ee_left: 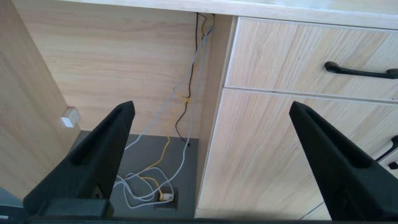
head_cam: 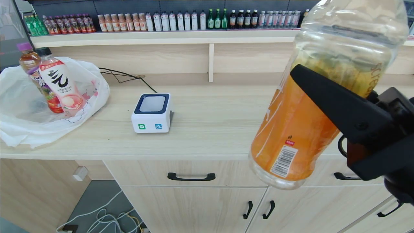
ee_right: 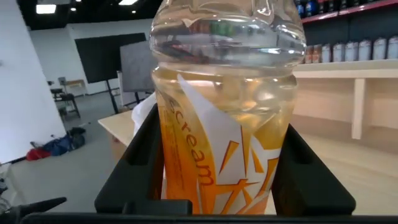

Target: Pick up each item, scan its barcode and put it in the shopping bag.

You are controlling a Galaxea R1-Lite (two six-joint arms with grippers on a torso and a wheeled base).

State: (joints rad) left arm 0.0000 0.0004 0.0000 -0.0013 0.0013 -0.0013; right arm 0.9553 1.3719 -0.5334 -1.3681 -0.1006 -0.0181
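Observation:
My right gripper (head_cam: 326, 94) is shut on an orange drink bottle (head_cam: 310, 106), held tilted and high over the counter's right front edge, close to the head camera. Its barcode (head_cam: 284, 160) faces forward near the lower end. In the right wrist view the bottle (ee_right: 227, 124) sits between the two black fingers (ee_right: 140, 162). The white barcode scanner (head_cam: 152, 113) with a blue-framed window stands mid-counter. The white shopping bag (head_cam: 29, 116) lies at the left with two bottles (head_cam: 61, 85) standing in it. My left gripper (ee_left: 211, 162) hangs open below the counter, facing the cabinet fronts.
The light wood counter (head_cam: 210, 123) has a raised back shelf (head_cam: 161, 37) lined with several bottles. A black cable (head_cam: 129, 77) runs behind the scanner. Drawers and doors with black handles (head_cam: 190, 176) sit below. Loose cables (ee_left: 155, 180) lie on the floor.

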